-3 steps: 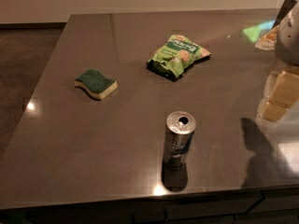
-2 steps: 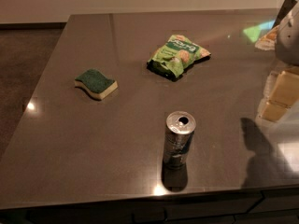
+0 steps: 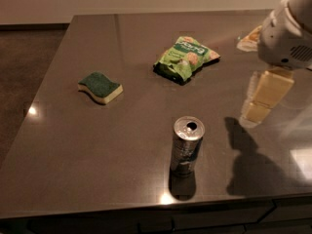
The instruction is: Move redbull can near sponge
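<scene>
– dark glossy surface (image 3: 73, 145) under indoor light: report item positions.
– redbull can (image 3: 186, 146) stands upright near the front edge, about centre. slim silver body, bluish-dark markings on the side, shiny top with pull-tab opening. sponge (image 3: 100, 87) lies well apart from it, further back and to the view's left. green snack bag (image 3: 185, 57) lies behind the can.
– tool status?
– tool (image 3: 254, 112) hangs above the surface at the view's right, clear of the can. fingers apart.
</scene>
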{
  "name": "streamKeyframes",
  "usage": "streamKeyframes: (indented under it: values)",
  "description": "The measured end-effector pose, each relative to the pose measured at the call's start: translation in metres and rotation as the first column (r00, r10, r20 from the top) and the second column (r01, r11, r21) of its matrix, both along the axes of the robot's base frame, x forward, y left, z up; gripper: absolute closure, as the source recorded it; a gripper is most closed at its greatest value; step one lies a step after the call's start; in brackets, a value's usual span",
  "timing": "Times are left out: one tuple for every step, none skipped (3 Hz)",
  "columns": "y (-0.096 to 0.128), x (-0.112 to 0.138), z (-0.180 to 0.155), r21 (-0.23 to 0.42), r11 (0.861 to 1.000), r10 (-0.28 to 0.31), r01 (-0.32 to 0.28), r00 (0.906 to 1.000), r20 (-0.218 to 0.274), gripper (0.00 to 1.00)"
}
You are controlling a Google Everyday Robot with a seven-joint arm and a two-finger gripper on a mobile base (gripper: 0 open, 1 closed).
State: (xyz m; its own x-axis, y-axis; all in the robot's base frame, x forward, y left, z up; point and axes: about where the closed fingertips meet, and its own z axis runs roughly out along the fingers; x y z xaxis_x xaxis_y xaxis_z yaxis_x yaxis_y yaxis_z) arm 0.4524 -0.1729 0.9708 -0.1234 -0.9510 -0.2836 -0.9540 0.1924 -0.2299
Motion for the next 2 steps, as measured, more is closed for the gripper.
streamKeyframes:
  values:
    - [0.040,-0.012,-0.010,0.110,0.987,0.122,-0.117,0.9917,-0.041,0.00]
    - [0.056,-0.024,-0.016,0.167,0.969,0.197,-0.183,0.9782,-0.068,0.00]
